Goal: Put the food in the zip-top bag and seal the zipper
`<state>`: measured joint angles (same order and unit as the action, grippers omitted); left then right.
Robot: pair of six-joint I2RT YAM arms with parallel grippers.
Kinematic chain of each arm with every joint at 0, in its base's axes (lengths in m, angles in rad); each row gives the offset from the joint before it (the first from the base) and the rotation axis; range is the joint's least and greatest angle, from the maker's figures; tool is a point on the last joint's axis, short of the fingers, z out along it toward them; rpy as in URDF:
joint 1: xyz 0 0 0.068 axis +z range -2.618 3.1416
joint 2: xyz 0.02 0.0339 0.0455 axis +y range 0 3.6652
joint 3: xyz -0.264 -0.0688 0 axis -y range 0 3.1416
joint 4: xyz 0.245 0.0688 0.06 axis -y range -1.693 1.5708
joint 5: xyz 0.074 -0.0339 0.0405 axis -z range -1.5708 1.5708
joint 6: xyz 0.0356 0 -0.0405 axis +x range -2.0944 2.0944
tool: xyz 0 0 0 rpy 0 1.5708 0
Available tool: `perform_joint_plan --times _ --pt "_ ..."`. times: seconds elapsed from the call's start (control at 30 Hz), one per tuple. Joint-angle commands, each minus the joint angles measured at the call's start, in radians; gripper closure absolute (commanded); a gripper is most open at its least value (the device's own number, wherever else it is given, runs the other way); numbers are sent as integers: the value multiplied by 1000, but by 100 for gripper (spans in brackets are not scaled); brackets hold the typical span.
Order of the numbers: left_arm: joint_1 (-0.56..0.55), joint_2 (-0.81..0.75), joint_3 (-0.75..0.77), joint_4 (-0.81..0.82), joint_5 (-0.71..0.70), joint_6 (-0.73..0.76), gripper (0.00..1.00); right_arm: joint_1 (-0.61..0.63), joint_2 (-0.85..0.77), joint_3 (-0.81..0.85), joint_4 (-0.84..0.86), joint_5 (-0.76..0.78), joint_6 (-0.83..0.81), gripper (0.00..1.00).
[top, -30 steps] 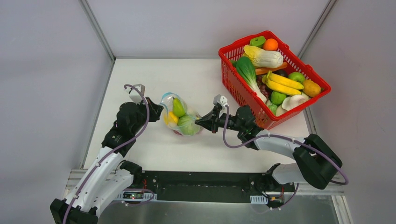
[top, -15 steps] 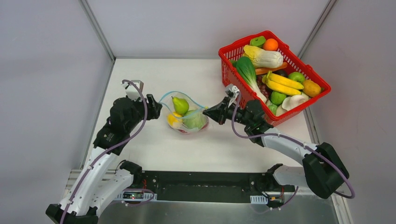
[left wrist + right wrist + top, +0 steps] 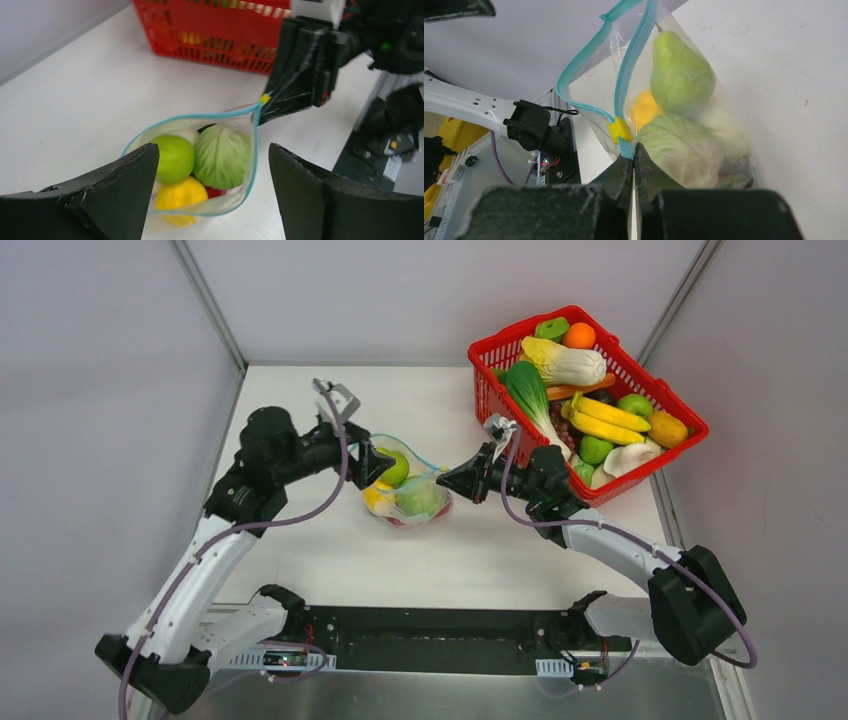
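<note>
The clear zip-top bag (image 3: 410, 502) lies mid-table with its mouth gaping. Inside it I see a green pear (image 3: 681, 72), a yellow lemon (image 3: 182, 197), a green cabbage (image 3: 222, 155) and a bit of red tomato (image 3: 216, 193). Its teal zipper (image 3: 190, 120) runs round the mouth as an unsealed loop, with a yellow slider (image 3: 619, 129) at the right end. My right gripper (image 3: 633, 156) is shut on that end of the zipper (image 3: 634, 60), seen from above at the bag's right corner (image 3: 450, 483). My left gripper (image 3: 212, 150) stands wide open over the bag's left side (image 3: 372, 468), holding nothing.
A red mesh basket (image 3: 485, 390) full of other toy produce stands at the back right, just behind my right arm; its wall (image 3: 220, 35) also fills the top of the left wrist view. White walls close off the table's left and back.
My left gripper has opened and let go of the bag's left end, then swung up and right over the mouth. The bag has sagged open. My right gripper keeps its hold.
</note>
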<state>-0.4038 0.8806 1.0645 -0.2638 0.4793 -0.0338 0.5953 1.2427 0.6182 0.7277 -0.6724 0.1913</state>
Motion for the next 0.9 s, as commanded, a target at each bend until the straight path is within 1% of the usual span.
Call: perform_joint_plan --times 0.0,0.07,0.1,0.13,0.17,0.2,0.3,0.43,0.5,0.63,0.73,0.87 --pt "-159 116 134 -6 116 262 17 -4 -8 51 45 -41 24 100" --pt "-205 182 194 -49 104 336 20 -4 -11 49 46 -38 24 100" --pt "-209 209 210 -48 112 342 23 -4 -13 49 47 -38 23 100" --pt "-213 239 219 -41 120 344 30 -5 -14 49 46 -38 25 100" --pt "-220 258 222 -29 117 343 34 -4 -13 49 47 -40 28 100" --pt "-225 269 225 -21 115 350 36 -3 -11 49 47 -44 32 100" --pt "-243 298 231 -17 128 410 38 -5 -10 48 47 -51 40 100" --pt "-276 331 252 -16 89 500 42 -4 -17 45 55 -43 39 100" --pt "-299 336 235 -20 119 568 41 -5 -14 47 55 -49 40 100" --pt "-336 339 197 -44 128 716 42 -3 -15 44 55 -50 43 100" --pt "-346 356 198 -76 125 780 49 -4 -23 41 55 -47 43 100" --pt "-362 378 196 -68 55 808 58 -4 -27 37 53 -50 43 100"
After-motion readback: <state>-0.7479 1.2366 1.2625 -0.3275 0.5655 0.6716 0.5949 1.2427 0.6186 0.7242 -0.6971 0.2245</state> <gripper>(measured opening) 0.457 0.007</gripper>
